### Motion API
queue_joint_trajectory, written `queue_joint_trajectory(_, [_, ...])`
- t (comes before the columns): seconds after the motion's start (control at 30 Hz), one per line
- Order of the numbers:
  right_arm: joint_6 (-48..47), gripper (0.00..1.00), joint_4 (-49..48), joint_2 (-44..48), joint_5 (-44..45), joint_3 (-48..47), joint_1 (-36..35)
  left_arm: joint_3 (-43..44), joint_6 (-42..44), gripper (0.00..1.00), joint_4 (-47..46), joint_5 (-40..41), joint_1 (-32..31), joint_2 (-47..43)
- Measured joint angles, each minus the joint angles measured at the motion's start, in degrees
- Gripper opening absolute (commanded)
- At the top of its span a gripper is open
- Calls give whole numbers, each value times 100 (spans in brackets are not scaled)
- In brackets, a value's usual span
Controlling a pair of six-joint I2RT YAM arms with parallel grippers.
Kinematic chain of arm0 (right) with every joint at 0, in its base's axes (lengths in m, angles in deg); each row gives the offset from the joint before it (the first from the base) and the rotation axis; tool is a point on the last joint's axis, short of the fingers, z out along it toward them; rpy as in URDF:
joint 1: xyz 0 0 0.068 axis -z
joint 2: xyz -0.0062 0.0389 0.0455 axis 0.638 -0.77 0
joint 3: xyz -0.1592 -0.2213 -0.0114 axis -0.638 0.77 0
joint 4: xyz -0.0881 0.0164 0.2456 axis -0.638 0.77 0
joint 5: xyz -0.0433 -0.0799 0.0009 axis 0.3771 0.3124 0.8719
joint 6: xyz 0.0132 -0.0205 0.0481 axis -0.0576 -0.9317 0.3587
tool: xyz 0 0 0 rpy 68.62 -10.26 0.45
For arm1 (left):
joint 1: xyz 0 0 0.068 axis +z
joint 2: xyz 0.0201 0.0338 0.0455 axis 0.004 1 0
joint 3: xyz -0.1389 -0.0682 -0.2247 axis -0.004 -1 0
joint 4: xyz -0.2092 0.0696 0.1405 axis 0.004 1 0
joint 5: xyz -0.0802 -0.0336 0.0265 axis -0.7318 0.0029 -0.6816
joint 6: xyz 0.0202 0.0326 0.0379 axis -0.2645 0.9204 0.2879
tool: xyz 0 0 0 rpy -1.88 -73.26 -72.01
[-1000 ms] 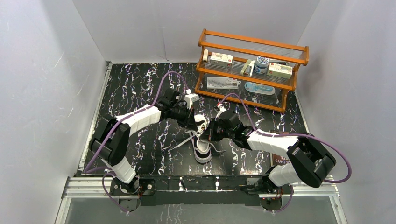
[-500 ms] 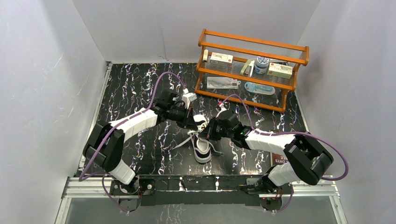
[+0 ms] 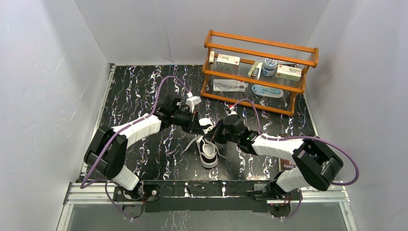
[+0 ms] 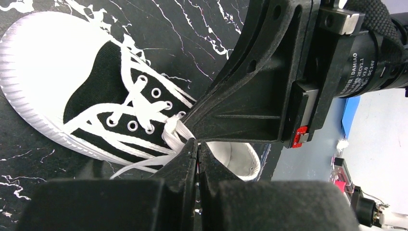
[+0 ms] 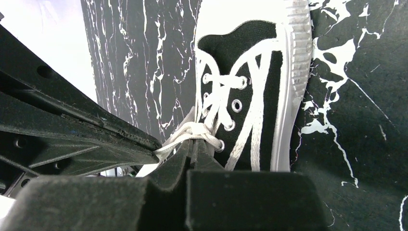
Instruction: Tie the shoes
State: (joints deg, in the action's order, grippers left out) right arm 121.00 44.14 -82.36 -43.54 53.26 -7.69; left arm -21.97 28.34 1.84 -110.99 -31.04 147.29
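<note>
One small black sneaker (image 3: 208, 150) with white sole and toe cap lies mid-table, toe away from me. It shows in the left wrist view (image 4: 91, 103) and the right wrist view (image 5: 250, 96). Its white laces (image 4: 144, 108) cross the eyelets and meet in a knot (image 5: 201, 130) near the top eyelets. My left gripper (image 4: 197, 147) is shut on a lace strand right at the shoe's opening. My right gripper (image 5: 192, 147) is shut on the lace just below the knot. Both grippers (image 3: 208, 131) meet tip to tip above the shoe's collar. Loose lace ends (image 3: 191, 144) trail left of the shoe.
A wooden shelf rack (image 3: 260, 72) with small boxes and packets stands at the back right. A brown card (image 3: 287, 164) lies at the right near my right arm. White walls close in the black marbled table (image 3: 139, 96) on three sides.
Both grippers have drawn closer together over the shoe's collar. The left arm's elbow swung left and lower. The shoe has barely shifted.
</note>
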Motion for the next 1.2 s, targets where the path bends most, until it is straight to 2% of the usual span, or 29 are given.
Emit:
queue_joint_trajectory(0.37, [461,0,-44,0,457,4,-111,-243,-127,0,-125,-2,0,0])
queue_joint_trajectory(0.7, [595,0,-129,-52,503,37,-122,-402,-426,0,-448,7,-76,0])
queue_joint_trajectory(0.73, [595,0,-140,-52,503,50,-122,-402,-446,3,-470,7,-85,2])
queue_joint_trajectory(0.8, [590,0,-140,-55,503,52,-120,-404,-490,24,-509,22,-114,7])
queue_joint_trajectory(0.83, [579,0,-140,-55,516,57,-120,-402,-476,29,-466,13,-111,7])
queue_joint_trajectory(0.9, [468,0,-140,-33,540,81,-116,-260,-407,36,35,98,-109,-4])
queue_joint_trajectory(0.97, [343,0,-122,109,542,208,-111,118,-376,38,481,304,-52,-76])
queue_joint_trajectory(1.07, [236,0,-122,197,542,269,-111,573,-304,34,682,741,7,-120])
queue_joint_trajectory(1.13, [197,0,-125,199,540,271,-111,774,-173,23,793,723,7,162])
queue_joint_trajectory(1.2, [175,0,-127,199,538,271,-111,855,-55,18,813,664,7,433])
